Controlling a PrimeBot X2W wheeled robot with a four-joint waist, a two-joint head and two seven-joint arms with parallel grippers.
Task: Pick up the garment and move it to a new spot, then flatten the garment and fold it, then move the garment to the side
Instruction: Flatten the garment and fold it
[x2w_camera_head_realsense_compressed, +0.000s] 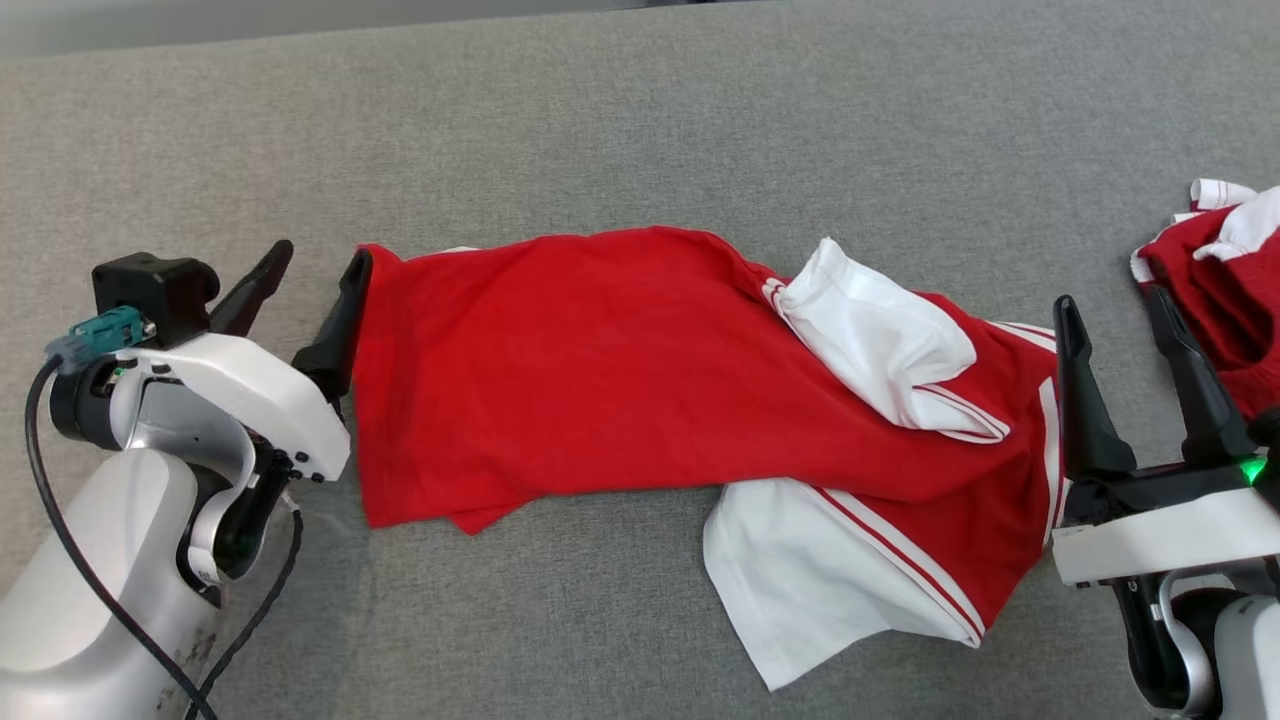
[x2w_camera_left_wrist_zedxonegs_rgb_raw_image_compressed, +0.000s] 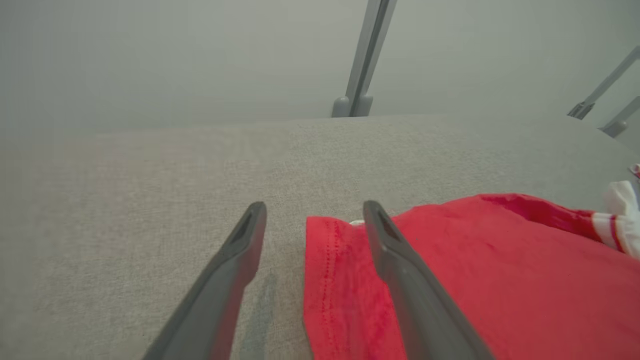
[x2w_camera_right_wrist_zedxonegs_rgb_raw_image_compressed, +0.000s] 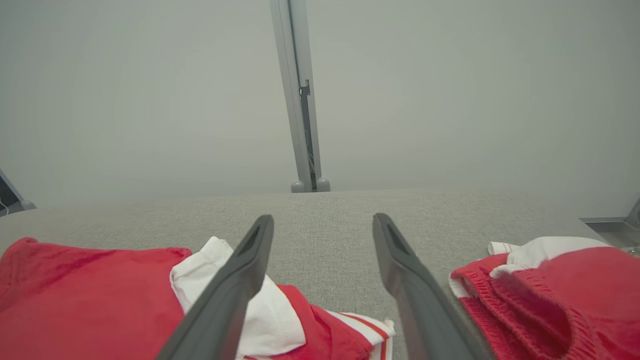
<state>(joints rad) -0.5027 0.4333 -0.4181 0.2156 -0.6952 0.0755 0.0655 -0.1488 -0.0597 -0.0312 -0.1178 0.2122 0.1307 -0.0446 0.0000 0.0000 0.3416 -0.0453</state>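
While both pairs of jaws stand spread and empty, I log the garment (x2w_camera_head_realsense_compressed: 600, 370) rumpled between them — hem edge within the left gripper (x2w_camera_head_realsense_compressed: 320, 256), sleeve end beside the right gripper (x2w_camera_head_realsense_compressed: 1112, 300) — flattening stage, I judge: next, pinch both ends, pull taut.

A red shirt (x2w_camera_head_realsense_compressed: 600, 370) with white sleeves and stripes. Lies long and wrinkled on the grey table (x2w_camera_head_realsense_compressed: 640, 130). Has one white sleeve flopped on top.

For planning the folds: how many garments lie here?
2. A red shirt lies across the middle; a second red garment is bunched at the right edge, partly cropped.
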